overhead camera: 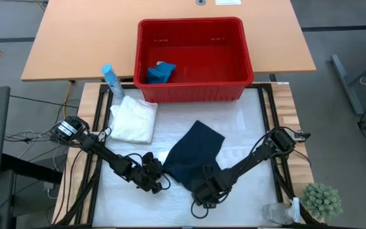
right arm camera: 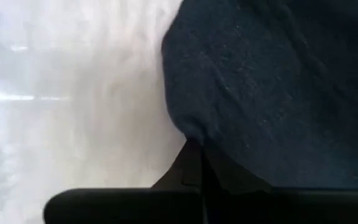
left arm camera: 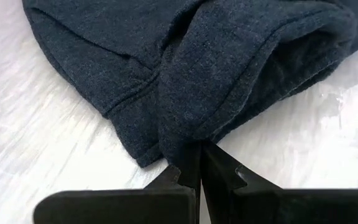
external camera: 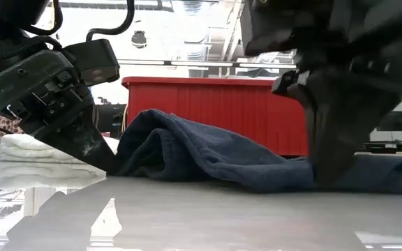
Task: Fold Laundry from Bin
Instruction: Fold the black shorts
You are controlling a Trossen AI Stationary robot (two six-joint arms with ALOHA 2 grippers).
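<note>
The dark navy cloth (overhead camera: pixel 194 154) lies rumpled on the white table cover (overhead camera: pixel 246 127) in front of the red bin (overhead camera: pixel 192 60), with both arms down at its near edge. The left gripper (left arm camera: pixel 199 163) has its jaws pinched together on a folded corner of the hem; the right gripper (right arm camera: pixel 194 155) is likewise closed on the cloth's edge, though its wrist view is too dim to show how much fabric it has. The cloth looks soft, light and limp, so it should sag between grips and is best taken at hems or corners. The low view shows it humped up off the table, which the high view flattens; both show the folded white laundry beside it, but only the high view shows the teal item (overhead camera: pixel 160 72) in the bin.
</note>
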